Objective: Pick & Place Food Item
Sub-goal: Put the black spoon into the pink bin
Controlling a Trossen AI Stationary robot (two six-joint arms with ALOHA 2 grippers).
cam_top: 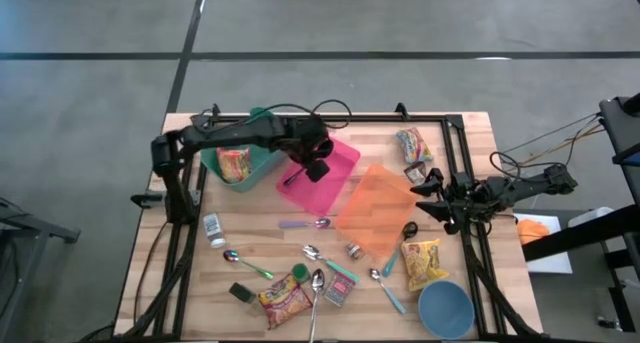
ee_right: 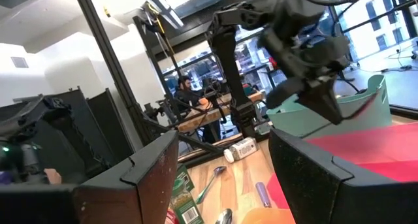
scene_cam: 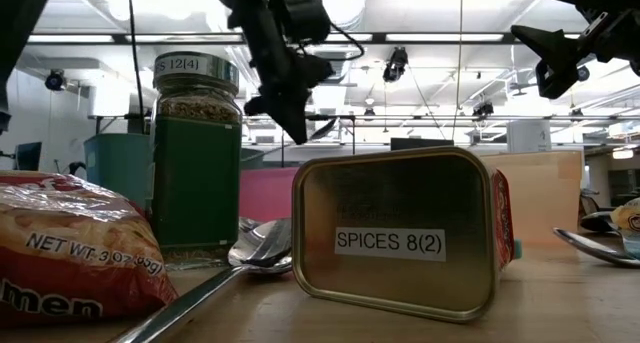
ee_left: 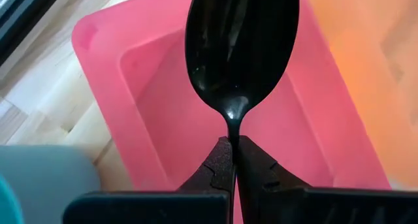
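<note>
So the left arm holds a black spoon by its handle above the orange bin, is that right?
Not quite. The left gripper does pinch the black spoon by its handle with shut fingers, but it hangs above the pink bin, not the orange bin beside it. The left wrist view shows this.

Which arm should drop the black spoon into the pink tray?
Left. Its end effector is shut on the black plastic spoon above the pink rectangular tray; the right end effector waits at the table's edge.

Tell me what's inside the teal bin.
A ramen packet lies inside the teal bin. The left arm crosses over the bin's far side, so anything beneath it is hidden.
</note>
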